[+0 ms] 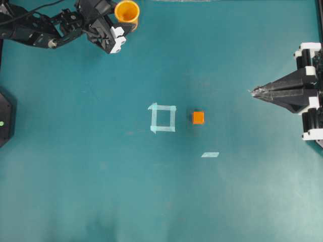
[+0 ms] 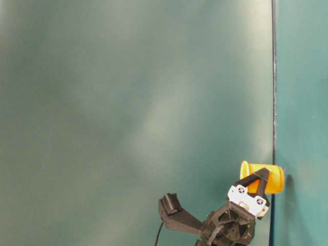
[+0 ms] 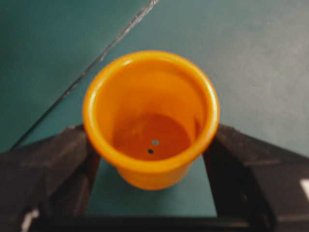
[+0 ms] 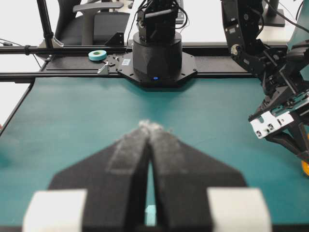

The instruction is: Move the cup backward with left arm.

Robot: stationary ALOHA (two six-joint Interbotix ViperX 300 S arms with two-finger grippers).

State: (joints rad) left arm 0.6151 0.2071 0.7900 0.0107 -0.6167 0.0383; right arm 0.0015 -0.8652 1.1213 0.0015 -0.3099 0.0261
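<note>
Now, cup [image 3: 150,121] between hand [image 3: 150,159] fingers

- The left gripper [image 1: 122,31] stands at the far edge of the table [image 1: 101,191], its 2 fingers [image 3: 53,164] flanking the cup [image 1: 126,12].
- Beyond the cup, a dark seam [image 3: 96,60] marks the table's edge.
- Toward the near side, open table runs to the tape square [image 1: 163,118] and orange cube [image 1: 198,117], both well apart.
- The right gripper [image 1: 252,92] sits far across, tips together.

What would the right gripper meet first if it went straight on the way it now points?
Probably the left arm's base: the right gripper points left across bare table, passing above the orange cube and tape square.
</note>
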